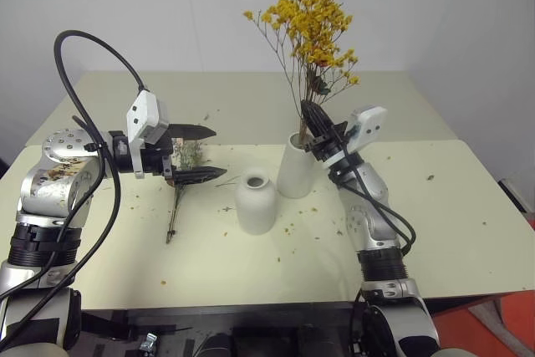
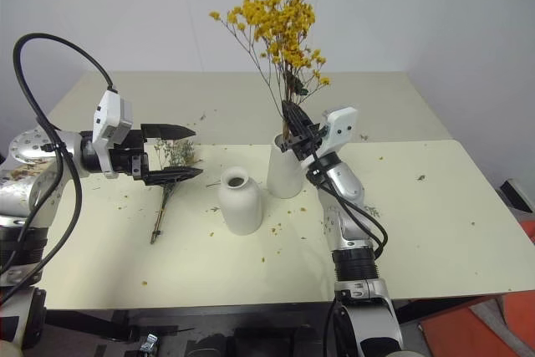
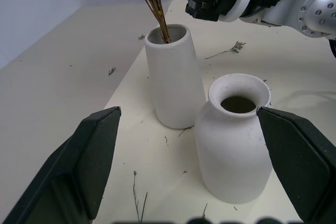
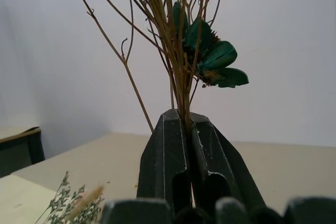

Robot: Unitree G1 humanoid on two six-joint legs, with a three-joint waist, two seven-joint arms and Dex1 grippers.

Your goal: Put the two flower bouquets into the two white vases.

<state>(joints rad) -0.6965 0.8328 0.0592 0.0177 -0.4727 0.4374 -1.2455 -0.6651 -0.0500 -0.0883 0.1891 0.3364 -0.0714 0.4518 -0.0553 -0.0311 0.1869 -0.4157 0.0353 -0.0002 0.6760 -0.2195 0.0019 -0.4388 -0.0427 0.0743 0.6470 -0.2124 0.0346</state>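
The yellow bouquet (image 1: 311,14) stands upright with its stems in the mouth of the taller white vase (image 1: 294,175). My right gripper (image 1: 316,123) is shut on those stems just above the rim, and a teal bloom (image 4: 210,56) shows above its fingers. The shorter, narrow-necked white vase (image 1: 256,202) stands empty just front-left of the tall one. To its left, the grey-green bouquet (image 2: 171,155) lies flat on the table, stems toward me. My left gripper (image 1: 201,153) hovers open over its sprigs, pointing toward the vases and holding nothing.
Yellow crumbs and small twigs litter the cream table (image 1: 251,265) around both vases. A loose sprig (image 2: 368,211) lies right of my right arm. A seam (image 1: 418,141) joins the near and far tabletops. The front edge runs well in front of the vases.
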